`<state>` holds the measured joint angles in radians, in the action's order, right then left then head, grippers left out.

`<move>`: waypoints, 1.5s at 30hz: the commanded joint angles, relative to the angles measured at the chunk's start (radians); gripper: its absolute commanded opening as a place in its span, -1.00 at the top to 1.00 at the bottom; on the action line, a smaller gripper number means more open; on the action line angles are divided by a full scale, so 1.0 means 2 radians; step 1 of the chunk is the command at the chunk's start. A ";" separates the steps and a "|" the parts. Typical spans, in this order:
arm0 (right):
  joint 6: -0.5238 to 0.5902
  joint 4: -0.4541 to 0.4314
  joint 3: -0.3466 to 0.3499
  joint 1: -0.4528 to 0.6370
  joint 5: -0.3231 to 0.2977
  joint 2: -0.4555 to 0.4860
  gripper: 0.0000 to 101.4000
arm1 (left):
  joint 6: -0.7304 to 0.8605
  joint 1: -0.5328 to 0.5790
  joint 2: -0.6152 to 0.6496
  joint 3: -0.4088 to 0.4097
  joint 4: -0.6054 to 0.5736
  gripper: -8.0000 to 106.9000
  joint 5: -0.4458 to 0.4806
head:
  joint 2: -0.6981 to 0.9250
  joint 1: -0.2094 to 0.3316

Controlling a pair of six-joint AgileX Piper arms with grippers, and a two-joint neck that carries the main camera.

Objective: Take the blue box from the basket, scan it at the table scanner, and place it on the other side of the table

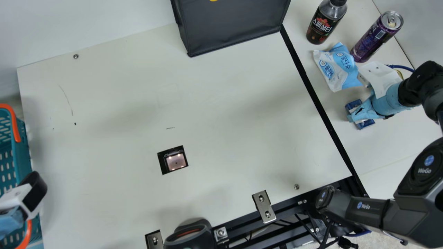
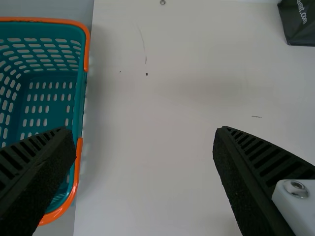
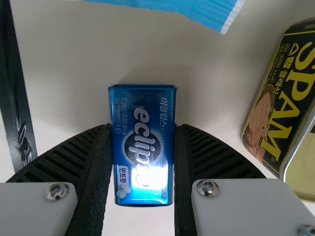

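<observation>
The final placing appears to be in hand: the blue box (image 1: 367,124) is seen at centre right of the main view, beyond the black strip (image 1: 322,110), pinched by the right pincer (image 3: 143,130). The left pincer (image 2: 145,132) is spread wide near the basket (image 2: 87,49). Next, full tabletop (image 1: 387,145) contact should be ensured, then the grip loosened and lifted straight clear.

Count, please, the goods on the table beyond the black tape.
5: bottle and purple can at the main view's top right, wipes beside the can, blue box inside the right gripper, yellow-black tin near it. More may be hidden.
</observation>
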<state>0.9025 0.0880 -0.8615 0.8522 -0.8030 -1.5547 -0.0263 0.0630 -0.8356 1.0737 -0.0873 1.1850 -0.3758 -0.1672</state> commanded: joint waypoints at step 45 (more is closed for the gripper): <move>-0.070 0.067 -0.062 -0.057 -0.057 0.107 -0.87 | 0.000 0.000 0.000 0.000 0.000 -0.71 0.000 | 0.000 0.014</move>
<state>0.7726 0.2066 -0.9712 0.7399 -0.9005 -1.3676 -0.0263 0.0630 -0.8356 1.0737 -0.0873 1.1850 -0.3758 -0.1672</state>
